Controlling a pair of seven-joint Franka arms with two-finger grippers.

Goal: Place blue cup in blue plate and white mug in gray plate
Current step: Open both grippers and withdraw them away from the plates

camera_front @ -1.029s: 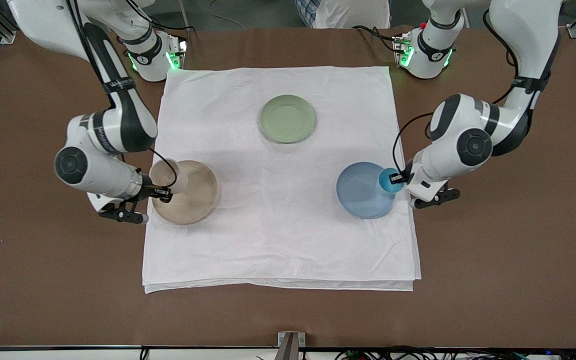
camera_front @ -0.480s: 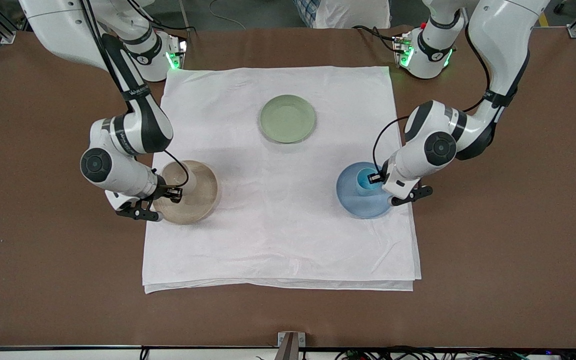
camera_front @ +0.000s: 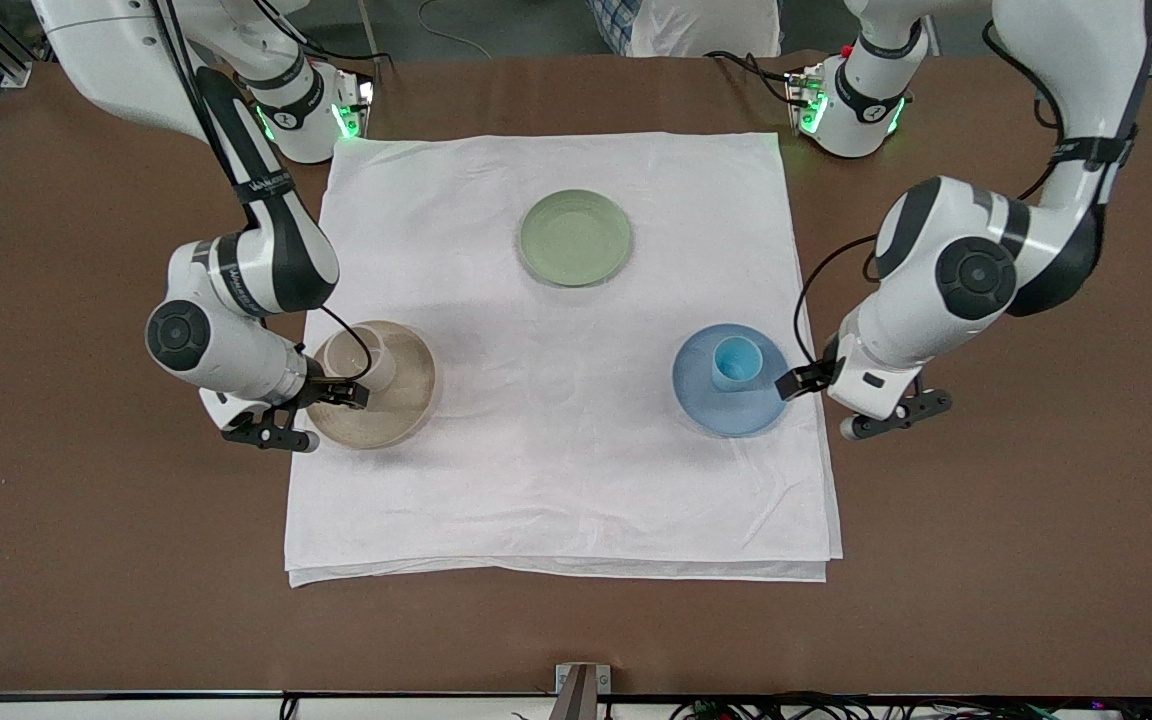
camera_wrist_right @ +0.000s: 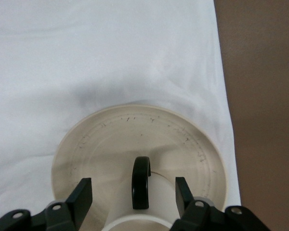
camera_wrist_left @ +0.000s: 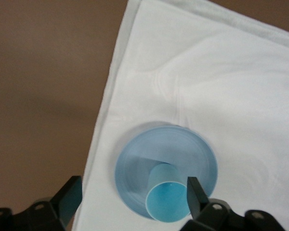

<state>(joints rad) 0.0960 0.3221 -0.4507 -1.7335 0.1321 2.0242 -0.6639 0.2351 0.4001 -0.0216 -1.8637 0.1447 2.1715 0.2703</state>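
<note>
The left gripper (camera_front: 804, 380) hangs over the edge of the blue plate (camera_front: 706, 405) that lies toward the left arm's end of the table, its fingers (camera_wrist_left: 195, 195) spread apart and holding nothing. The blue cup (camera_front: 736, 363) stands upright on that plate, just beside the gripper on the side away from the left arm's end and clear of both fingertips — in the left wrist view the cup (camera_wrist_left: 167, 199) sits between the two open fingers without touching either, on the blue plate (camera_wrist_left: 135, 159).

The right gripper (camera_front: 341, 393) sits over the gray plate (camera_front: 401, 400), at the part of it toward the right arm's end of the table. The white mug (camera_front: 358, 357) stands upright on this plate, directly at the gripper. In the right wrist view the mug (camera_wrist_right: 154, 202) stands between the two fingers (camera_wrist_right: 82, 197), its dark handle (camera_wrist_right: 140, 183) pointing away from the wrist, and the fingers are parted with a visible gap on each side — the gray plate (camera_wrist_right: 101, 139) spreads out beneath.

Both plates lie on a white cloth (camera_front: 556, 480), and a green plate (camera_front: 576, 238) lies on the cloth between the two grippers, farther from the front camera than either
</note>
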